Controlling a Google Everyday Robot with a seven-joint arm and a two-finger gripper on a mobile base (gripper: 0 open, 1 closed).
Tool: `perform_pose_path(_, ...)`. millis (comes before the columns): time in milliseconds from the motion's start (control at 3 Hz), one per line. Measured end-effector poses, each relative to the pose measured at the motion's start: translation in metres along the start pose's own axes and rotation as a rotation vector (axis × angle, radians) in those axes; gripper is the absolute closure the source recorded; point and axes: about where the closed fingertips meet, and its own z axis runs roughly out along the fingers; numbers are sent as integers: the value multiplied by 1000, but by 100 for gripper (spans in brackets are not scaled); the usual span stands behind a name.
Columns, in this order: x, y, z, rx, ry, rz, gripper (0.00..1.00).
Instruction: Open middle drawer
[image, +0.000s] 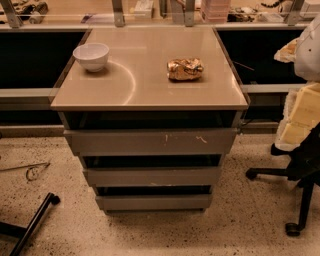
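The middle drawer (152, 176) is being shown low in the centre of the camera view, as the second of three grey fronts stacked under the counter (150, 85). It is being framed above by the widest front (125, 141), which is being marked by white scratches, and below by the narrowest front (154, 202), just over the speckled floor (240, 225). A dark gap is being seen above each front. The middle drawer's plain front is being held roughly in line with its neighbours, and none of its box is being exposed. The end effector is being caught at the right edge of the view, above and to the right of the middle drawer, but whether it is released or clenched cannot be told. On the counter, a white bowl (91, 56) is being carried near the back left corner, and a crumpled gold packet (185, 69) is being carried right of centre, well apart from the bowl. To the right of the drawers, a black office chair (303, 170) is being shown below the pale yellow foam (301, 112) at the end effector. At the lower left, a black bar (32, 222) is being laid slantwise on the floor.
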Motion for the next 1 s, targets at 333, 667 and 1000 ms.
perform_pose_path(333,0,0,0,0,0,0,0)
perform_pose_path(667,3,17,37,-55,-54,20,0)
perform_pose_path(1000,15,61,122,-153,-164,79,0)
